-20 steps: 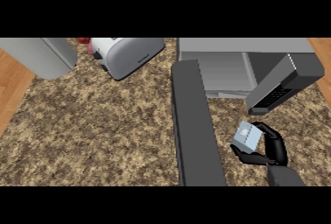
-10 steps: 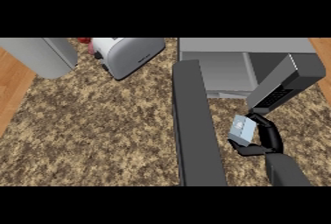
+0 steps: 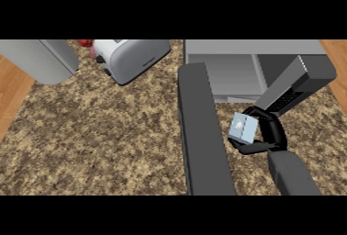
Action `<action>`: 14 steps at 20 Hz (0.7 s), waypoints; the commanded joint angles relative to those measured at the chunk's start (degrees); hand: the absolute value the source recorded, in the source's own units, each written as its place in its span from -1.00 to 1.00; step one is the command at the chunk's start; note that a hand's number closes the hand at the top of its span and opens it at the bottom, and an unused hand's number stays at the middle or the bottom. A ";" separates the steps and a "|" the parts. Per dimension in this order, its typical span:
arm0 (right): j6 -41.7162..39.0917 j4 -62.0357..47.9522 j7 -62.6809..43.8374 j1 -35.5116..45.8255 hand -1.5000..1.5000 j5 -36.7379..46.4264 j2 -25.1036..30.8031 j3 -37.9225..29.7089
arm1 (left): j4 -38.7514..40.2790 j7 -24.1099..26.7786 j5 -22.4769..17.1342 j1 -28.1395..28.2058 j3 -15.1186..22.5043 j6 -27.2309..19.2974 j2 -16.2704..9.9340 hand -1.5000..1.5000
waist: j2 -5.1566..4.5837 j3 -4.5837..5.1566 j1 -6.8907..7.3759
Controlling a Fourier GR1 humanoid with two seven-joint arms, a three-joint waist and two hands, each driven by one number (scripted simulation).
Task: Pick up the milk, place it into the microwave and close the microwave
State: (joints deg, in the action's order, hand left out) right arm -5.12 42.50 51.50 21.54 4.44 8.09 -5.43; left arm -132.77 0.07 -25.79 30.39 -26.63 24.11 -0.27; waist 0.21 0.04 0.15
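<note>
We find the right hand curled round the milk carton, fingers arching over its upper end and the thumb side closing beneath its lower end, so the carton is pinched between them. The carton (pale blue-white, with a small mark on its face) is tilted and sits above the speckled bench, just in front of the open microwave. It lies outside the microwave's cavity, close to its front edge.

We note that the microwave door stands swung open at the left of the cavity, with the dark control panel at the right, near the hand; the fingers are just beside the panel's lower end, and we cannot tell whether they touch it. The cavity shows a grey interior.

The long dark grey door runs up the middle of the view from the lower edge to the microwave's front left corner; the left arm does not show in the view. The right forearm enters from the lower right.

At the upper left we record a silver toaster lying at an angle, a small red item just behind it, and a grey curved object at the bench's left edge. Wooden flooring shows beyond the bench on the left.
</note>
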 commanded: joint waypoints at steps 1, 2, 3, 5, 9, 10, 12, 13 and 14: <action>2.92 6.71 -5.05 -0.51 1.00 0.05 -1.74 0.91 | -2.04 -2.20 -2.63 1.45 -2.13 1.14 0.26 -1.00 | -0.06 -0.03 0.17; 4.99 9.81 -8.68 -0.50 1.00 0.05 -3.13 1.39 | -2.45 0.62 -1.44 4.13 1.01 0.43 0.26 -1.00 | 0.03 0.00 0.17; 4.64 5.52 -7.40 2.61 1.00 -0.48 -2.77 -0.04 | -1.53 2.91 -0.17 4.73 0.93 0.39 0.26 -1.00 | -0.10 -0.03 0.53; 4.21 11.19 -11.80 1.49 1.00 0.48 -2.74 2.21 | -2.28 -0.77 -2.78 2.70 -1.51 1.06 0.23 -1.00 | -0.05 -0.03 0.20; 10.85 4.68 -14.32 10.79 1.00 3.09 -3.94 0.97 | 3.73 1.57 -3.04 -0.68 -4.24 2.34 -1.48 -1.00 | -0.25 -0.04 0.62; 11.03 1.88 -14.90 13.45 1.00 3.14 -2.29 -0.39 | 0.47 0.75 -0.93 0.55 -1.30 0.41 0.23 -1.00 | -0.33 -0.06 0.83; 16.87 0.93 -17.65 16.79 1.00 7.31 -3.93 1.79 | 3.42 0.61 -3.26 -1.00 -4.43 2.22 -2.64 -1.00 | -0.35 -0.02 1.01; 17.99 -2.23 -16.28 16.92 1.00 8.66 -4.91 2.44 | 1.84 -0.57 -3.65 -0.81 -3.95 1.15 -1.49 -1.00 | -0.41 -0.05 1.11; 18.21 -4.06 -16.03 18.88 1.00 9.39 -3.43 2.00 | 2.46 3.33 -0.39 1.84 -0.90 2.76 0.19 -1.00 | -0.44 -0.04 1.50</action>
State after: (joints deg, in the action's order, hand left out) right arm 8.18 43.36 37.32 34.85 10.34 4.87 -3.90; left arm -131.24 0.64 -28.44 30.99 -29.31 25.62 -1.31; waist -0.12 -0.05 0.99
